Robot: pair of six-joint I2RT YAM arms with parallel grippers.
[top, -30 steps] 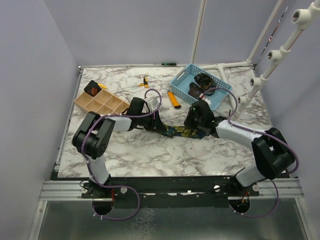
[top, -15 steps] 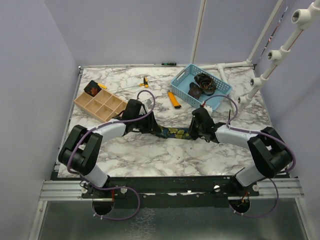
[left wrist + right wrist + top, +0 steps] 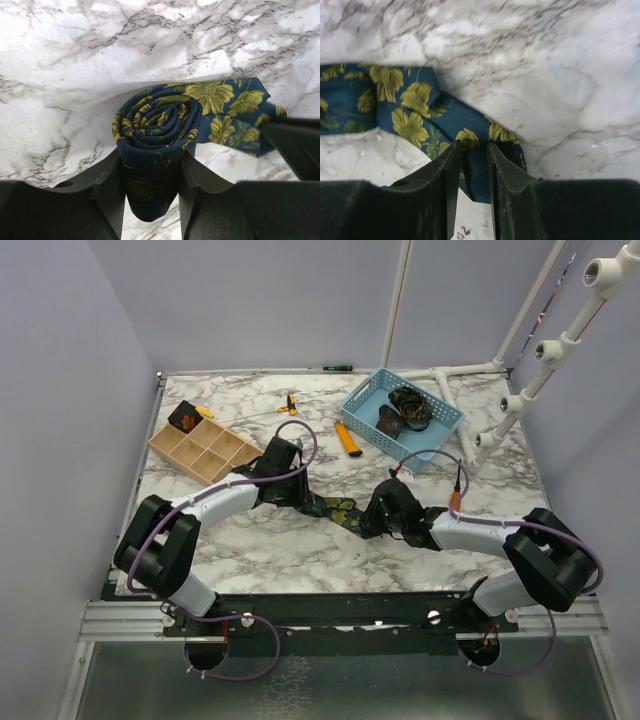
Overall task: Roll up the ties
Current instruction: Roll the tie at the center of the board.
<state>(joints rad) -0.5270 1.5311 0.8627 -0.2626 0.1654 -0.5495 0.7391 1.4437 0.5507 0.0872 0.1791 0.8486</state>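
Left gripper [image 3: 150, 167] pinching rolled coil of navy fabric necktie with yellow floral print [image 3: 160, 117]; right gripper [image 3: 472, 155] pinching its flat tail. Tie lies between both, centre of white marble table [image 3: 270, 555].

I'm counting one floral tie [image 3: 335, 506], three dark coils [image 3: 408, 400], one blue basket [image 3: 360, 388] at one o'clock, one wooden tray [image 3: 210, 450] at ten o'clock, two hand tools [image 3: 348, 438] at twelve.

the right gripper's two black fingers [image 3: 472, 172] pinch a navy fabric tie with yellow flowers [image 3: 410, 107], lying on white marble tabletop [image 3: 545, 75].
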